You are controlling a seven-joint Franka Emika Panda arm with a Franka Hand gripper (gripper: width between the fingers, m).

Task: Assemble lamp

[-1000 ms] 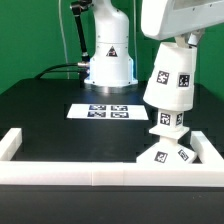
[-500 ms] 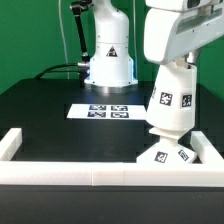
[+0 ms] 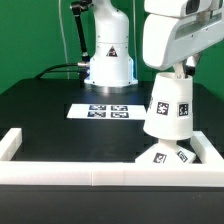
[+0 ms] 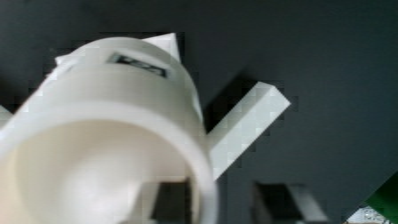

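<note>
Green wall (image 3: 30, 40) stands behind the black table (image 3: 50, 105); a white rail (image 3: 70, 171) frames the table's near edge, under even light

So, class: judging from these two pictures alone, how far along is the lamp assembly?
Done, it seems: the base sits in the rail's corner, and the bulb cannot be seen, hidden under the shade if fitted. In hand: nothing now; the gripper has let go of the shade, which rests on the base; the wrist view shows its open mouth. Left: opening the fingers fully and drawing the gripper away.
</note>
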